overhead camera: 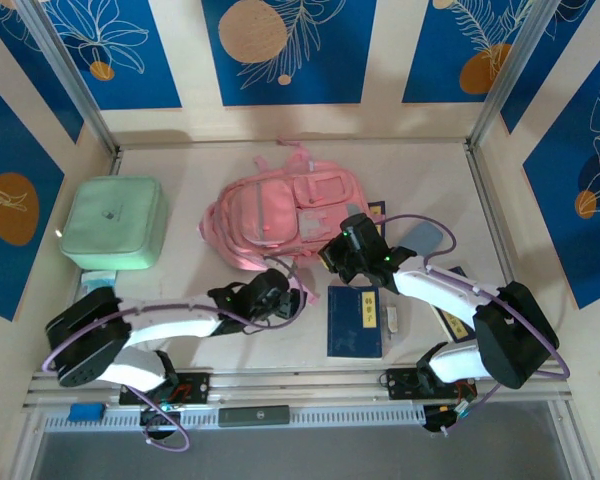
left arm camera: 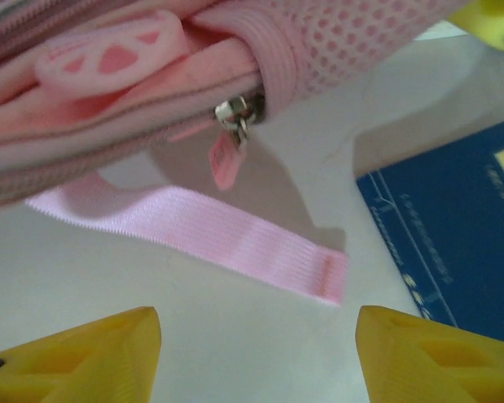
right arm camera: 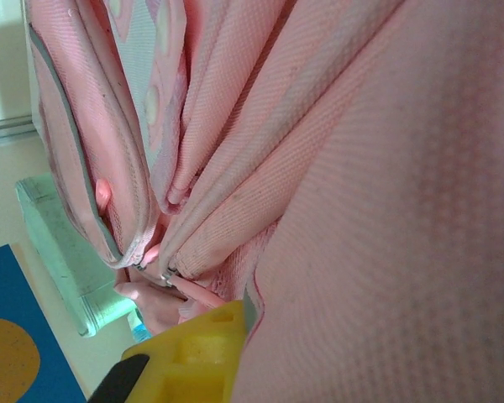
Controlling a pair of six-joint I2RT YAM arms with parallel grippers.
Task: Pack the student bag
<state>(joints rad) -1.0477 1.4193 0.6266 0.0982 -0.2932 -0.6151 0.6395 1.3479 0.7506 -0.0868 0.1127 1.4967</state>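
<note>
Early: soft pink fabric backpack (overhead camera: 280,215) looks zipped; flat blue book (overhead camera: 355,320), mint-green square case (overhead camera: 113,222) outside. Left gripper (left arm camera: 256,353) spread, empty; right gripper (overhead camera: 336,257) pinching backpack fabric.

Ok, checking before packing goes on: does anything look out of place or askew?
Nothing spilled or damaged. The student bag lies askew, and its loose pink webbing strap trails on the table just ahead of the open left gripper, where it could snag. The blue book lies outside the bag.

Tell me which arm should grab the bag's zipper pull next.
Left. The left gripper, open, faces the zipper pull directly. The right gripper is shut on the bag, apparently holding it.
</note>
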